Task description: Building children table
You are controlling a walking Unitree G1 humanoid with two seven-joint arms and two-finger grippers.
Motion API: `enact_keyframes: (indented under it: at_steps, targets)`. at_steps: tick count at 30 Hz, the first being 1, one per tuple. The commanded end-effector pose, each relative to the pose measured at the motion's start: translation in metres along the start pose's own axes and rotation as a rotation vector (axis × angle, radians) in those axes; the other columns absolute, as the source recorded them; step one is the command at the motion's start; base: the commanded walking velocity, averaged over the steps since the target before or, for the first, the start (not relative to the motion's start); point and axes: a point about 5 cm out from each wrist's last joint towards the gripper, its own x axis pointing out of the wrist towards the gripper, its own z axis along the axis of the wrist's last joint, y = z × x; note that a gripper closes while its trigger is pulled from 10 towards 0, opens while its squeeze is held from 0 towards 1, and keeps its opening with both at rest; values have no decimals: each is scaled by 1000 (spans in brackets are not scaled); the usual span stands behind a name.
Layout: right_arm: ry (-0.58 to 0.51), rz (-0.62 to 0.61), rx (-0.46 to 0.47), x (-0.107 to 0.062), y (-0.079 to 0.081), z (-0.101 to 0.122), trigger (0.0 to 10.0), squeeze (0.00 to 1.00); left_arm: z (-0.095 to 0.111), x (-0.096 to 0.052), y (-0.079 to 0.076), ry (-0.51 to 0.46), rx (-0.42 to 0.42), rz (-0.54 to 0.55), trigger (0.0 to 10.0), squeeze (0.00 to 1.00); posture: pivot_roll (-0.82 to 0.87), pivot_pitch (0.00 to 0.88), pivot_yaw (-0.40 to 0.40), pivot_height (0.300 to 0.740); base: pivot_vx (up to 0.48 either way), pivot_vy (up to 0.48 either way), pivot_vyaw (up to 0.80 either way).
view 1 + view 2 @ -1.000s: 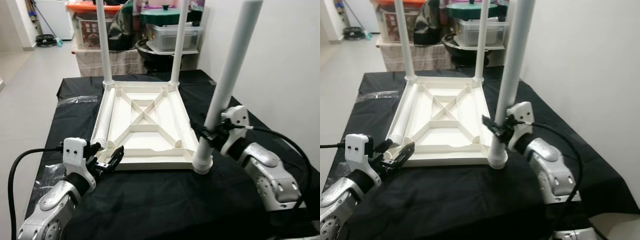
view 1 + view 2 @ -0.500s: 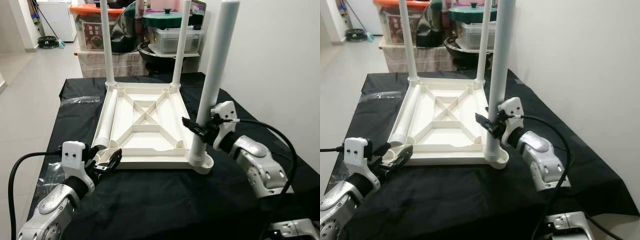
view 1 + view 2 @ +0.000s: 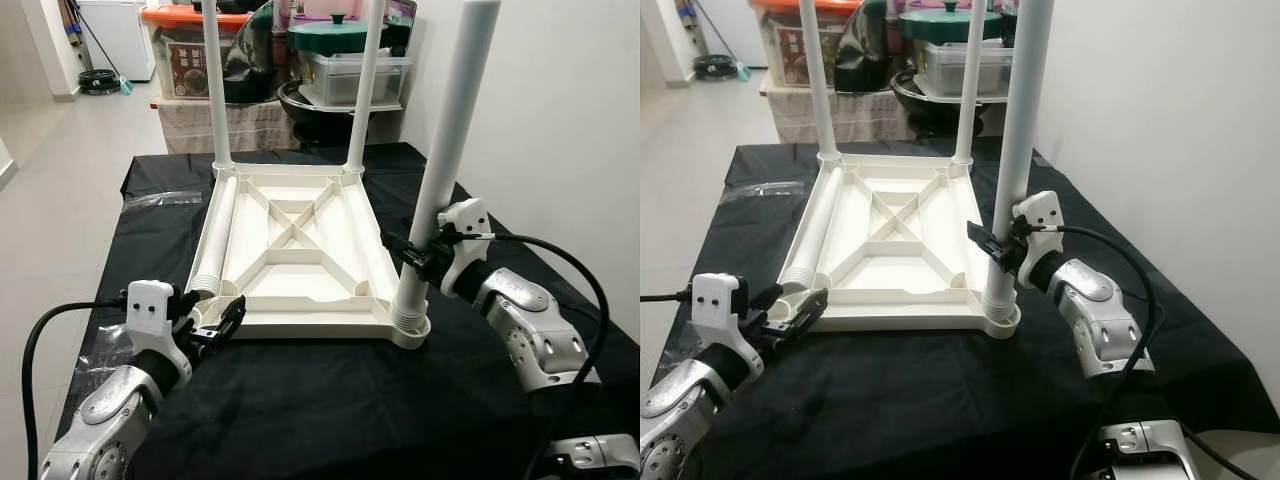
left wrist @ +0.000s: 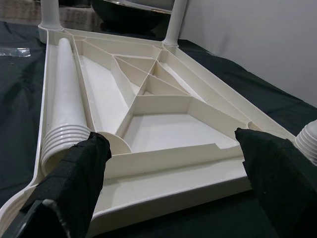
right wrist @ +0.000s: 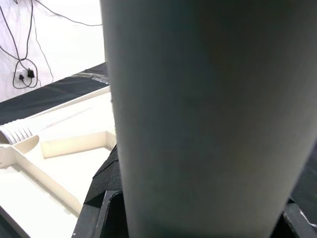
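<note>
Straighter now, leg (image 3: 445, 165) clamped in right tool (image 3: 418, 262), tip cropped; left tool (image 3: 215, 325) apart.

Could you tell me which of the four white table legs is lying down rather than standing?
The leg lying inside the tabletop's left edge, ribbed end nearest the left gripper; the other three stand upright at corners.

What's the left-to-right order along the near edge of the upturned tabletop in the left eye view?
left gripper → loose leg lying in the tabletop → tabletop's near rim → upright leg at the near right corner → right gripper
</note>
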Motion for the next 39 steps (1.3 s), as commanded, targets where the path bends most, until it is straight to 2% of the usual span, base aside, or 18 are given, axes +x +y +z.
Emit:
enact_keyframes:
  at_steps: [1, 7, 11, 13, 15, 16, 17, 19, 24, 29, 34, 37, 39]
  targets:
    - [107, -15, -4, -5, 1, -24, 0, 0, -3, 0, -1, 11, 6, -6, 10000, 0, 99, 0, -58, 740, 0, 0, 0]
    - [101, -2, -23, -8, -3, -20, 0, 0, -3, -3, 2, 14, 11, 3, 10000, 0, 96, 0, -57, 740, 0, 0, 0]
    - [97, -3, -10, -10, -7, -16, 0, 0, -4, 0, -1, 13, 6, -8, 10000, 0, 89, 0, -51, 740, 0, 0, 0]
    - [106, -22, 19, -12, -10, -18, 0, 0, -4, 1, -3, 13, 5, -15, 10000, 0, 88, 0, -50, 740, 0, 0, 0]
    - [120, -61, 93, -14, -14, -22, 0, 0, -3, 1, -1, 15, 7, -15, 10000, 0, 87, 0, -46, 740, 0, 0, 0]
    - [120, -61, 93, -14, -14, -22, 0, 0, -3, 1, -1, 15, 7, -15, 10000, 0, 87, 0, -46, 740, 0, 0, 0]
    - [127, -88, 142, -15, -17, -25, 0, 0, -3, 1, -1, 16, 9, -14, 10000, 0, 88, 0, -45, 740, 0, 0, 0]
    - [127, -88, 142, -15, -17, -25, 0, 0, -3, 1, -1, 16, 9, -14, 10000, 0, 88, 0, -45, 740, 0, 0, 0]
    - [153, -134, 255, -19, -19, -38, 0, 0, -3, 1, 0, 18, 12, -14, 10000, 0, 90, 0, -41, 740, 0, 0, 0]
    - [165, -136, 289, -21, -14, -46, 0, 0, -3, 2, 0, 19, 15, -17, 10000, 0, 89, 0, -39, 740, 0, 0, 0]
    - [167, -116, 229, -21, -10, -43, 0, 0, -2, 2, 0, 19, 20, -21, 10000, 0, 86, 0, -36, 740, 0, 0, 0]
    - [162, -55, 100, -14, 2, -34, 0, 0, -3, 3, 0, 19, 22, -22, 10000, 0, 87, 0, -38, 740, 0, 0, 0]
    - [162, -55, 100, -14, 2, -34, 0, 0, -3, 3, 0, 19, 22, -22, 10000, 0, 87, 0, -38, 740, 0, 0, 0]
